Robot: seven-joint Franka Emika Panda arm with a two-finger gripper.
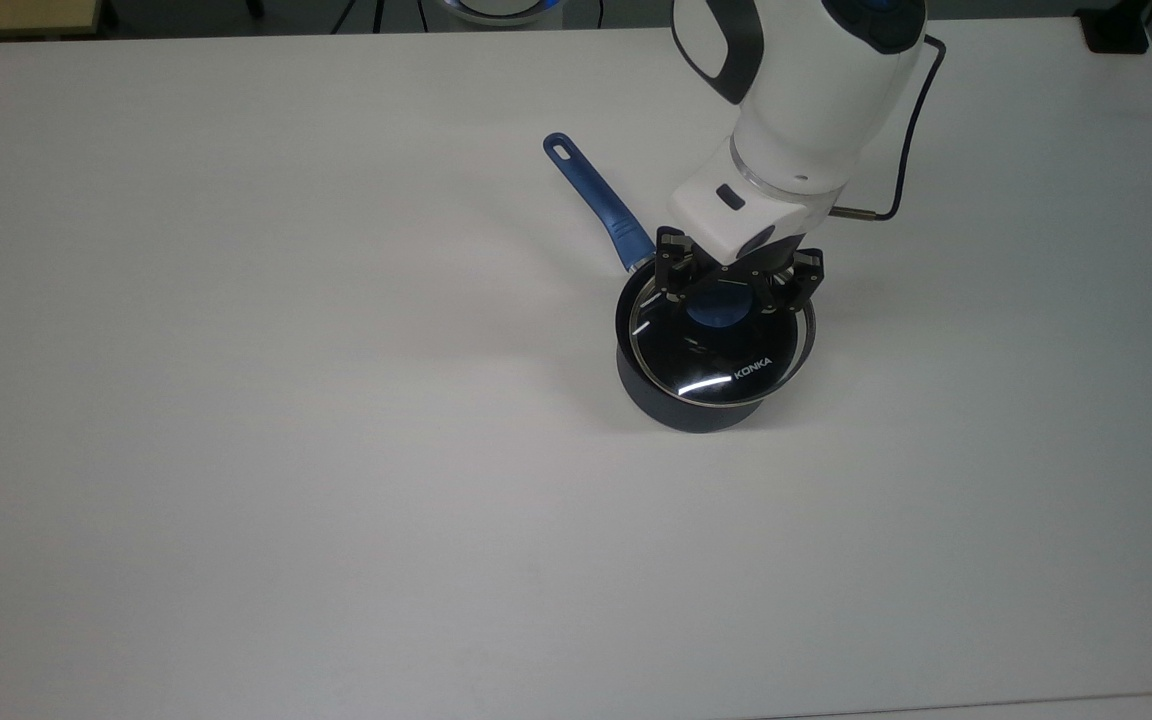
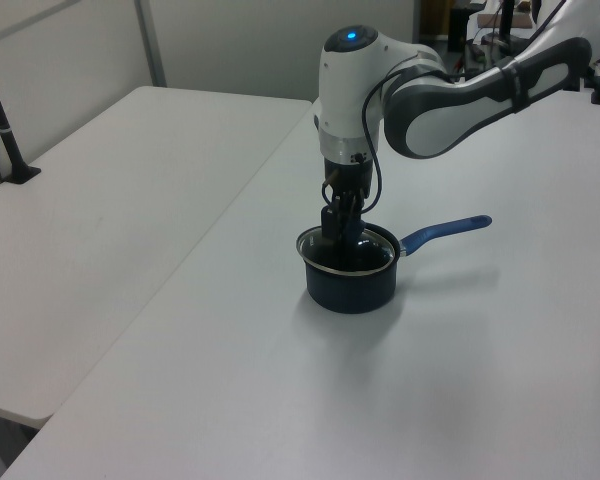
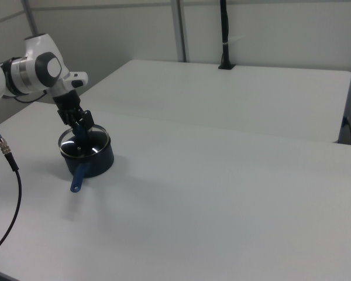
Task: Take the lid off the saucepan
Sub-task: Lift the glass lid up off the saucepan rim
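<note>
bench: plain white top, and the near half has nothing on it worth mentioning

saucepan: dark navy, sits right of centre in the top view, nearer the far edge than the near one, well away from every corner

lid: glass disc with white lettering, looks shoved off-centre and a bit tilted over the pan's mouth, so it seems to be just coming off the rim

knob: blue, dead centre on the lid

gripper: straight down over the knob, fingers pinched in close and holding it from both sides

handle: long blue one with an eyelet, pointing toward the far edge

step: looks like the lift is starting

next move: probably a straight pull upward until the rim clears, then carry the lid aside; a wobbly grip could drag the pan along
</note>
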